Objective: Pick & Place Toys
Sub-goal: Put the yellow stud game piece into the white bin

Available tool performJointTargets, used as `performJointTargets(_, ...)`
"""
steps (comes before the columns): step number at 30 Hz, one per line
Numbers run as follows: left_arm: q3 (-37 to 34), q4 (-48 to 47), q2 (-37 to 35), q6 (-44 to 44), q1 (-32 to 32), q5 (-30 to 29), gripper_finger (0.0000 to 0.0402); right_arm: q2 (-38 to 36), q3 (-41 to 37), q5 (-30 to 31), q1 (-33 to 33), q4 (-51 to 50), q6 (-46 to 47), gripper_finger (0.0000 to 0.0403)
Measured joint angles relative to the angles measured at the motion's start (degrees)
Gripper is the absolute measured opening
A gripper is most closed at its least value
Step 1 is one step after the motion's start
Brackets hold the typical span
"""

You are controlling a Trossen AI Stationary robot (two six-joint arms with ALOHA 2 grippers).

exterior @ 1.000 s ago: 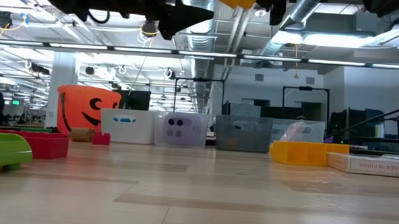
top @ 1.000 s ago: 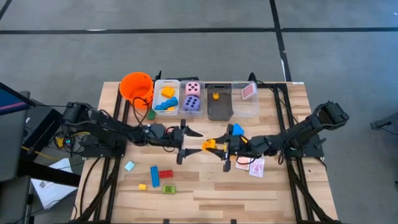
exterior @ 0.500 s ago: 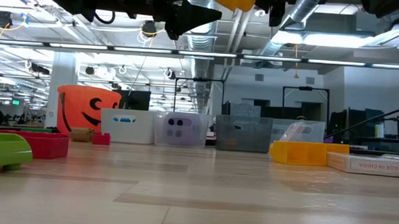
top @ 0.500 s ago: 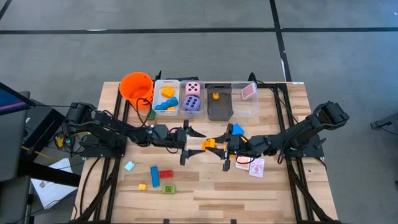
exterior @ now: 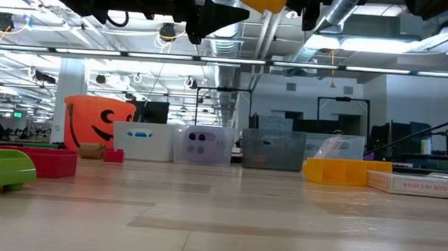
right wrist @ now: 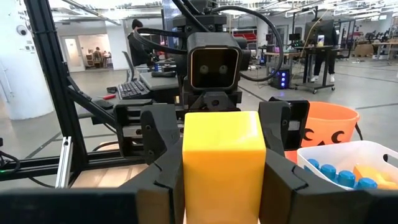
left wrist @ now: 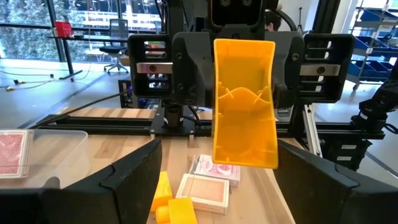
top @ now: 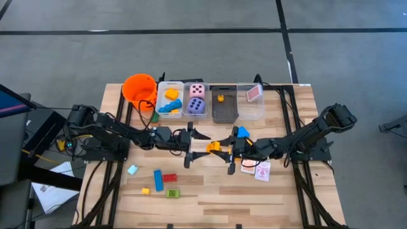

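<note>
Wooden table (top: 254, 197) with loose blocks (top: 158, 180), cards (top: 262, 170), bins (top: 224, 105), orange bucket (top: 139, 88).

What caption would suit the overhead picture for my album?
Two robot arms meet mid-table: the right end effector holds a yellow block out toward the open left end effector.

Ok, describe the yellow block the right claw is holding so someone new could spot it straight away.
Find the row of bins along the table's far edge, then come toward the table's middle, where the two arms meet. The yellow block sits clamped in the right claw, held above the table facing the open left claw; it is the only toy off the table.
</note>
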Motion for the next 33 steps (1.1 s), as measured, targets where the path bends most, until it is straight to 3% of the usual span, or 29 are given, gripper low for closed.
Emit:
performJointTargets(8,0.00,-0.04,0.00,0.00,0.00,0.03,0.0269,0.01,0.00,0.02,0.00,0.00,0.01,0.0130)
performJointTargets(21,0.00,-0.11,-0.02,0.00,0.00,2.61,0.0129,0.02,0.00,0.09,-0.02,0.00,0.04,0.0130)
performJointTargets(27,0.00,-0.11,-0.02,0.00,0.00,2.59,0.0125,0.00,-0.02,0.09,0.00,-0.02,0.04,0.0136)
performJointTargets(33,0.00,-1.49,-0.07,0.02,0.20,2.59,0.0133,0.04,0.00,-0.05,0.00,-0.02,0.13,0.0169)
